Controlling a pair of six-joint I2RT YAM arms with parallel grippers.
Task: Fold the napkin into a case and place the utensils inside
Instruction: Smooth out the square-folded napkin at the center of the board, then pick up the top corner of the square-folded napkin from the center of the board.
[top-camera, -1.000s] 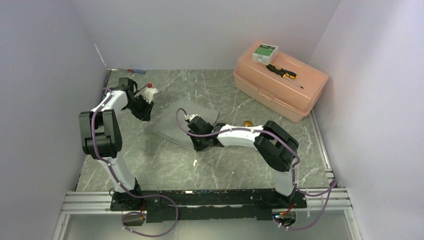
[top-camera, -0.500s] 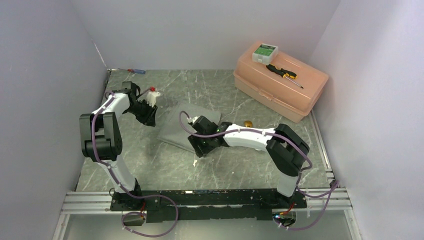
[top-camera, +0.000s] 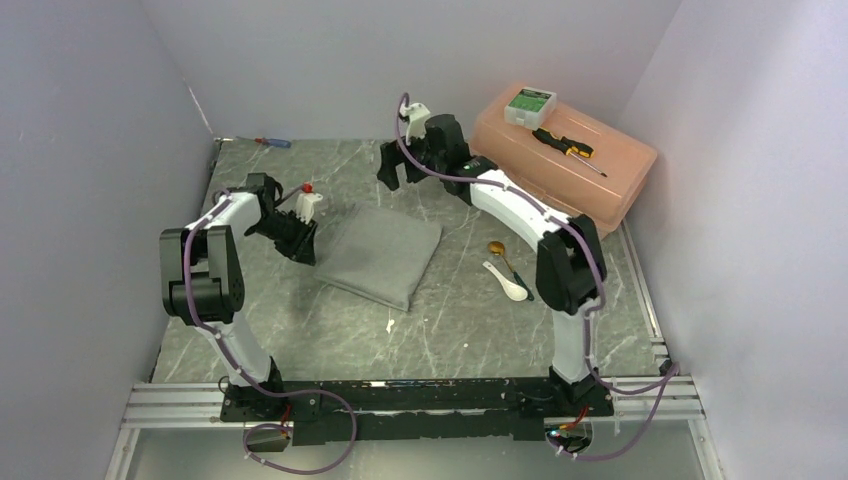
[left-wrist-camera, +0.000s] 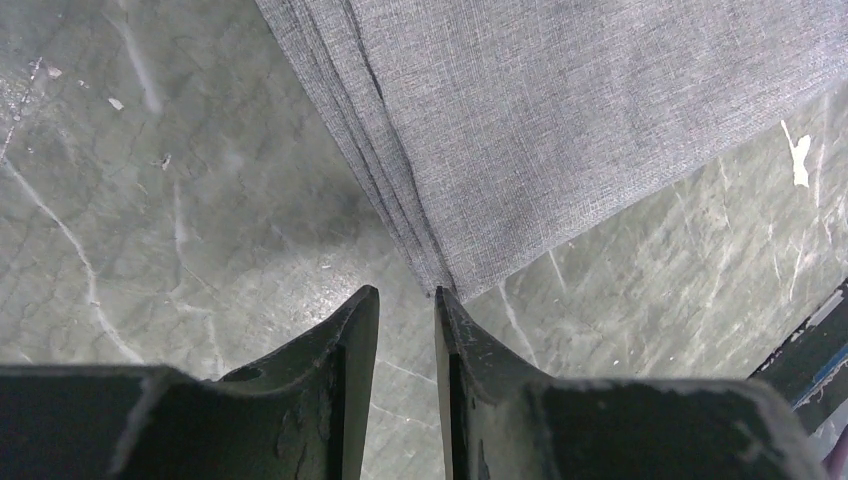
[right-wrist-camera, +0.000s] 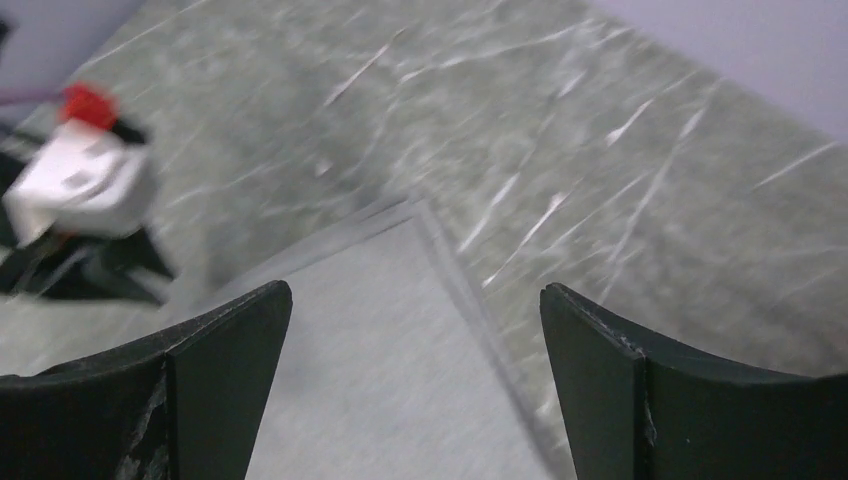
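The napkin (top-camera: 383, 252) lies flat on the table (top-camera: 300, 330), folded up, between the two arms. The edge layers show as thin lines in the left wrist view.

The left gripper (top-camera: 300, 240) sits low, right at the napkin's left corner. Its jaws are only a little bit apart, with nothing between them. One tip is just at the cloth corner; it is too close to tell if it touches.

The right gripper (top-camera: 398, 172) is high up, past the far side of the napkin. Its jaws are wide apart and empty.

The spoons are not in the napkin yet. They lie to the right of it, well apart from it.

What could go wrong:
- The left gripper could bump the corner and push the layers out of line. Then the fold would come undone.
- It could pinch only some of the layers, so the pocket opens in the wrong place.
- The spoons lie flat and very close together. The right gripper could catch both, or one could slip away.

Counting:
- one napkin
- two spoons: a gold spoon (top-camera: 496, 249) and a white spoon (top-camera: 511, 287)
- two grippers
- one orange box (top-camera: 600, 195)
- two screwdrivers: a black-and-yellow screwdriver (top-camera: 568, 148) on the box and a red-and-blue screwdriver (top-camera: 272, 142) at the back left
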